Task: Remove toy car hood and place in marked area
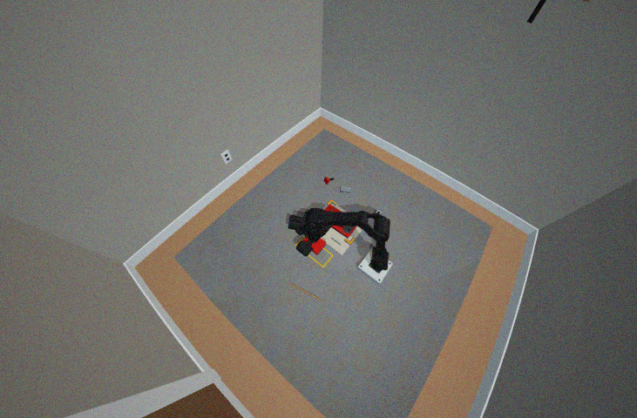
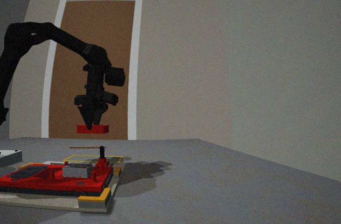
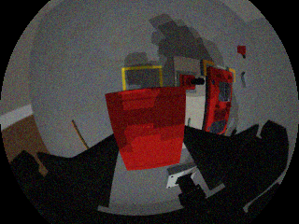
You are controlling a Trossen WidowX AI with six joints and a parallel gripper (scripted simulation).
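Note:
The red box-like hood (image 1: 319,245) (image 2: 100,129) (image 3: 147,128) hangs roughly level in the air. My gripper (image 2: 93,127) (image 3: 149,133) points down and is shut on it, a finger on each side. The marked area is a yellow outline (image 1: 323,266) (image 2: 69,157) (image 3: 123,79) on the table. In the wrist view the hood hides its near part. In the top view the hood overlaps its upper edge. The toy car (image 1: 334,210) (image 2: 44,183) (image 3: 211,93) is red, with its grey engine block showing; the arm partly covers it in the top view.
The car sits on a pale board (image 1: 342,248) (image 2: 44,199) (image 3: 195,109) with orange corner pieces. A red holder (image 2: 101,164) (image 3: 188,82) with a black upright part stands near the outline. A thin brown stick (image 1: 305,290) (image 2: 83,147) (image 3: 79,133) lies beyond the outline.

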